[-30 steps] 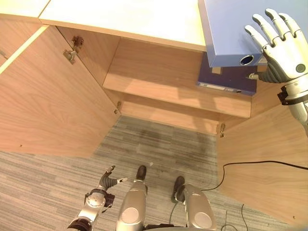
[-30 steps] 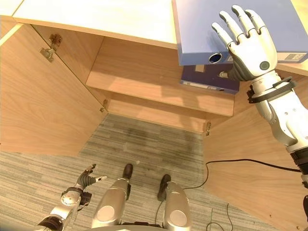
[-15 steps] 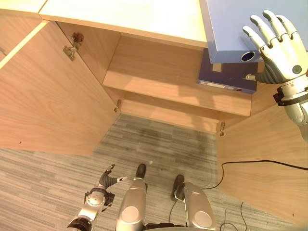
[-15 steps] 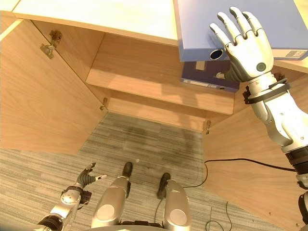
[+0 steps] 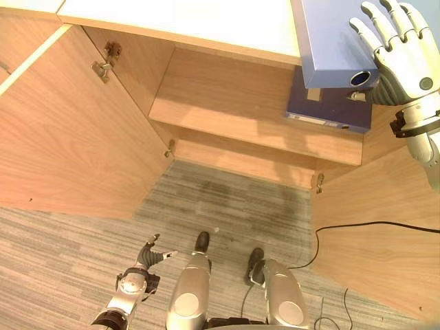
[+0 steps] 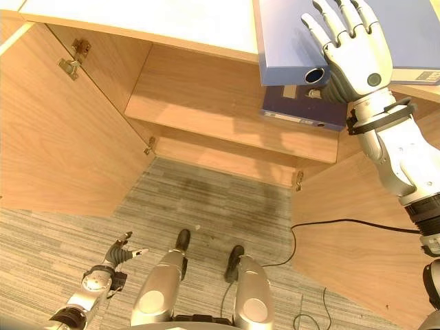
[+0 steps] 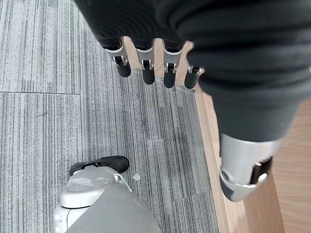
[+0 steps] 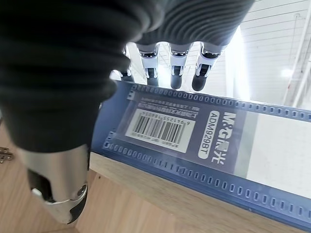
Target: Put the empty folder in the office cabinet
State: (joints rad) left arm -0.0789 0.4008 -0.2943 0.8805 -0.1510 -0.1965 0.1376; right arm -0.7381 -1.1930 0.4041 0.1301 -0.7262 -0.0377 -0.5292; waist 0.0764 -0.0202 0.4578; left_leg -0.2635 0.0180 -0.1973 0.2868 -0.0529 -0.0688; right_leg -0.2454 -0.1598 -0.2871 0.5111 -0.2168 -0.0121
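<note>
At far right, atop the open wooden cabinet (image 5: 227, 110), a light blue lever-arch folder (image 5: 330, 41) lies flat, spine nearward; the right hand (image 6: 354, 51) hovers outspread just over it, not grasping. Left hand (image 5: 141, 275) hangs released.

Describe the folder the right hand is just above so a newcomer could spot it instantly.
Start at the open wooden cabinet with its pale top. At the top's right end, the light blue folder lies flat, overhanging the front edge, with the right hand spread just above it. Unlike the darker navy folder on the shelf below, it is paler and shows a round finger hole in its spine.
</note>
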